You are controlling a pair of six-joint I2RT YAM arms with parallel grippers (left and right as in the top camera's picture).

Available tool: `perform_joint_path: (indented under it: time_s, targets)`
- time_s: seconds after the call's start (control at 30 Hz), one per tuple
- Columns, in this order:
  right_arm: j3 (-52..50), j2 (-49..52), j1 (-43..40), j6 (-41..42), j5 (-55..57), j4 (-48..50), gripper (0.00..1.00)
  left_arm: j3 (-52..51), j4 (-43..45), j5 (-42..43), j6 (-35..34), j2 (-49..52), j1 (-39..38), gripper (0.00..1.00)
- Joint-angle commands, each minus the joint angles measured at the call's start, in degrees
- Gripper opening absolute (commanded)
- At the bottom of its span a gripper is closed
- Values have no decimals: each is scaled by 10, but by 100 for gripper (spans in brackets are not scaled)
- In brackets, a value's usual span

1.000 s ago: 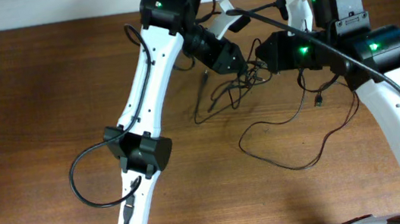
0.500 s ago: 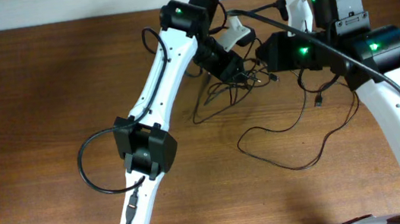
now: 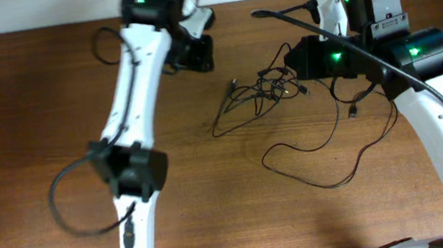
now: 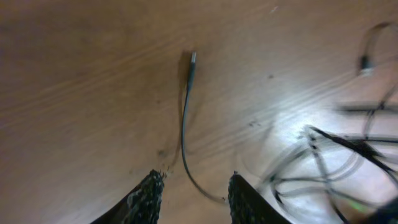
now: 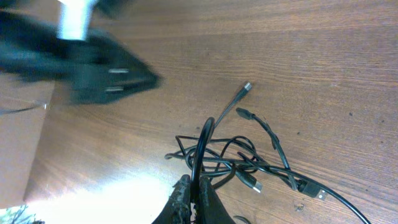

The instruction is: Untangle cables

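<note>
Brown wooden table (image 3: 26,122): thin black cords with small plug ends (image 3: 272,91) lie in a knotted clump near the middle of its far edge, with long loops trailing toward the right side. The right gripper (image 5: 194,190) is clenched on one strand rising from the clump. The left gripper (image 4: 196,182) hovers with fingers apart, grasping nothing, over a loose plug-tipped strand (image 4: 185,106). Teasing-apart appears under way; next, the left likely must pinch that free end and draw it clear of the knot.
</note>
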Motion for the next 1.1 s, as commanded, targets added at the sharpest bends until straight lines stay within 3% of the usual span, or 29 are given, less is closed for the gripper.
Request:
perform_joint_path:
  time_s: [0.0,0.2,0.37,0.43,0.63,0.87,0.97,1.07]
  targets:
    - [0,1,2,35,12,16,4,20,-14,22,5,-119,37,38]
    - [0,2,3,203,13,104,4,12,1,152,5,-140,70,39]
    - [0,2,3,308,40,151,4,-43,64,184,-13,-137,34,39]
    - [0,2,3,314,37,170,4,-66,96,179,-29,-137,13,40]
    - [0,2,4,319,31,176,4,-176,237,152,-163,-137,-43,39]
    - [0,2,4,317,31,176,4,-208,298,149,-176,-136,-73,45]
    - [0,2,4,317,29,176,4,-214,307,150,-189,-134,-80,55]
    - [0,2,4,315,23,176,4,-214,308,150,-197,-124,-89,54]
